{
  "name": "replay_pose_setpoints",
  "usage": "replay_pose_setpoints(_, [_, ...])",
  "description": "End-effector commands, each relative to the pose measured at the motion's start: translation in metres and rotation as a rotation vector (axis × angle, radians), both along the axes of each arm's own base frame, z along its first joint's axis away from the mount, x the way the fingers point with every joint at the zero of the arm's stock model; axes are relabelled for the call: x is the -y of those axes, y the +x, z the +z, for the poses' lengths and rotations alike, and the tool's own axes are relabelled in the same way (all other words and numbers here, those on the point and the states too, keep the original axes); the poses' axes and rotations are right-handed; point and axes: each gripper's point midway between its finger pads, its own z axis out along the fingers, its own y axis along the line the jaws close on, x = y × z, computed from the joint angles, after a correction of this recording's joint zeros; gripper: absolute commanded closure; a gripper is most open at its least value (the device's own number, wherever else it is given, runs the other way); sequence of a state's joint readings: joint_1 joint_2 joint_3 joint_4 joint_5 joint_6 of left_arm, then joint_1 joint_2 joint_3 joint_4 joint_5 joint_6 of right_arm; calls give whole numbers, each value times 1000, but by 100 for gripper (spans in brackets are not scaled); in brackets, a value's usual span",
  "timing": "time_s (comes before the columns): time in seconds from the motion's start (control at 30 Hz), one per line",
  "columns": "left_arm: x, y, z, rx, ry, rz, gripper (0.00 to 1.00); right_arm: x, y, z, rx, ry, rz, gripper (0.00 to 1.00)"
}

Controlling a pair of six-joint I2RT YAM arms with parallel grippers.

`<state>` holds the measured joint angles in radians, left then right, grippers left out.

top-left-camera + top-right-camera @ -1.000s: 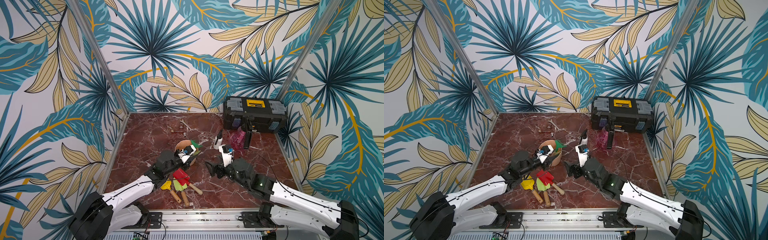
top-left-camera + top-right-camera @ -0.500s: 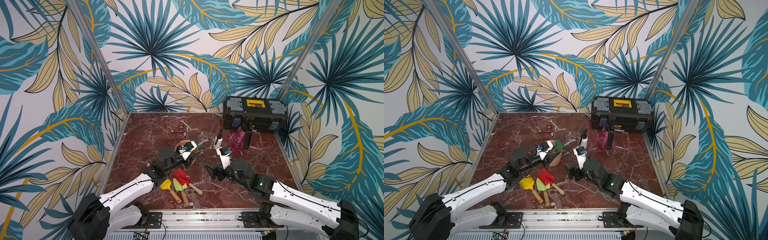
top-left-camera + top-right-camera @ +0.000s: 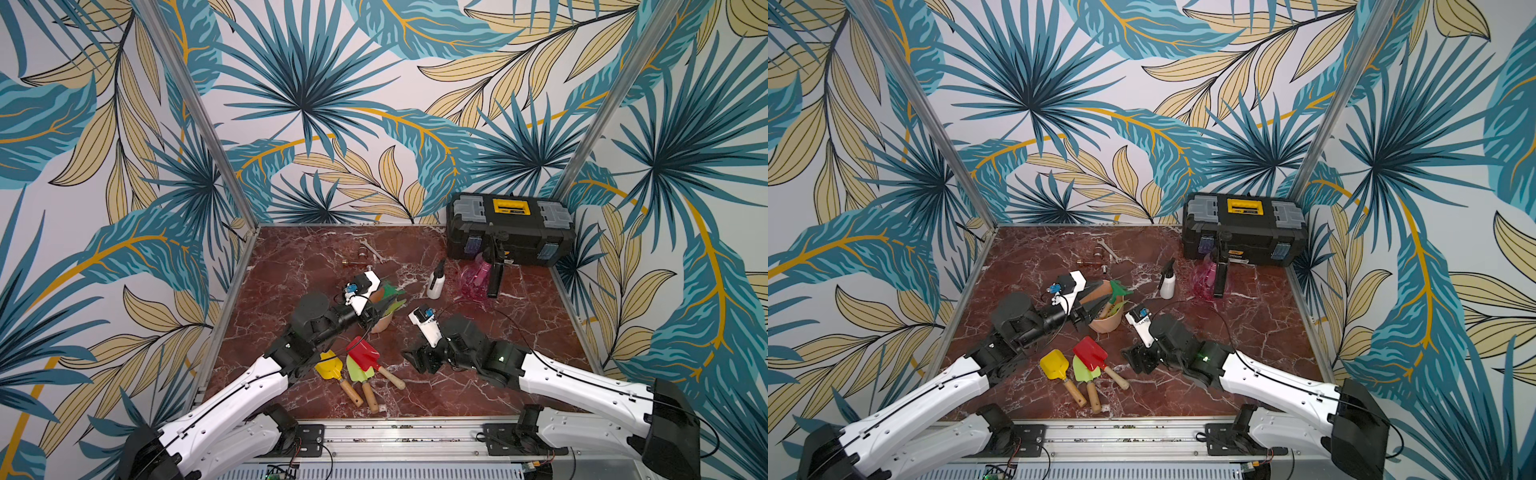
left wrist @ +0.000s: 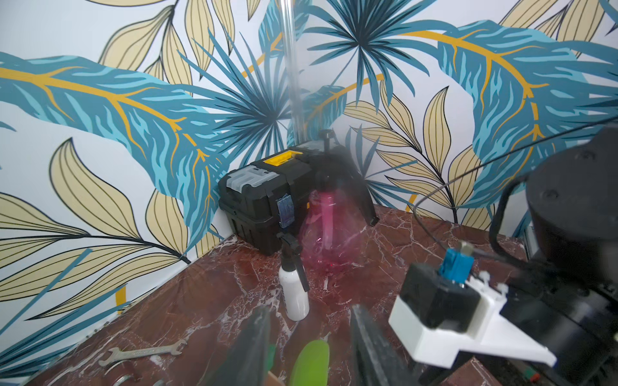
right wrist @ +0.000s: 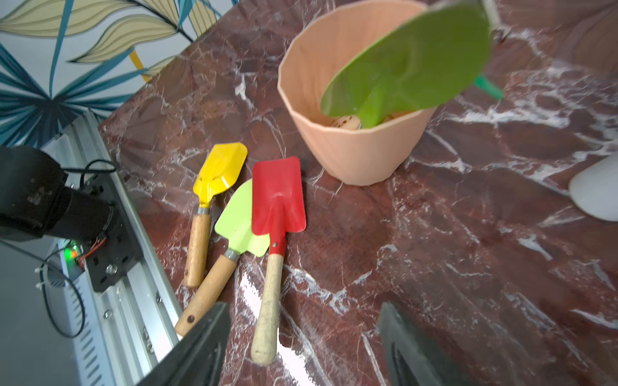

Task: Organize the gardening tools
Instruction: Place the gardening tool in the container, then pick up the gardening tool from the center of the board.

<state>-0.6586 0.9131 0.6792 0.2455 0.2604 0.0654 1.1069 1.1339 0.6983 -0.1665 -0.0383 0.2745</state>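
Toolbox point(image 3: 511, 232): yellow label, writing cannot be read.
Left gripper point(image 4: 309, 317): jaws are parted above green trowel point(image 4: 311, 364).
Right gripper point(image 5: 302, 310): jaws are held wide.

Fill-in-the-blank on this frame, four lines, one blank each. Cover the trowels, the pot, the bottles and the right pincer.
1. The yellow trowel, lime-green trowel and red trowel lie together; the ____ one partly covers another.
2. The white spray bottle stands ____ beside the pink spray bottle.
3. The peach pot holds a leaning trowel with a ____ blade.
4. The right pincer is ____, gripping nothing.

Missing words: red; upright; green; open.
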Motion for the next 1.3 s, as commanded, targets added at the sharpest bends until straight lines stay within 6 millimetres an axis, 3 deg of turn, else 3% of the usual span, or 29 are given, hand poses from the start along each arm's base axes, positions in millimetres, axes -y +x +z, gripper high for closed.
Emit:
replay_pose_setpoints(0.0, [-16, 3, 6, -41, 3, 88, 57, -6, -16, -8, -41, -35, 90, 26])
replay_pose_setpoints(0.33, [-44, 8, -5, -71, 40, 227, 56, -14, -34, -60, -131, -243, 148, 29])
replay_pose_setpoints(0.67, [-57, 12, -11, -95, 58, 295, 55, -31, -47, -92, -184, -355, 209, 32])
replay_pose_setpoints(1.0, [-70, 12, -15, -106, 71, 348, 54, -40, -46, -116, -197, -419, 203, 46])
replay_pose_setpoints(1.27, [-75, 10, -9, -96, 63, 363, 52, -41, -43, -124, -192, -443, 194, 58])
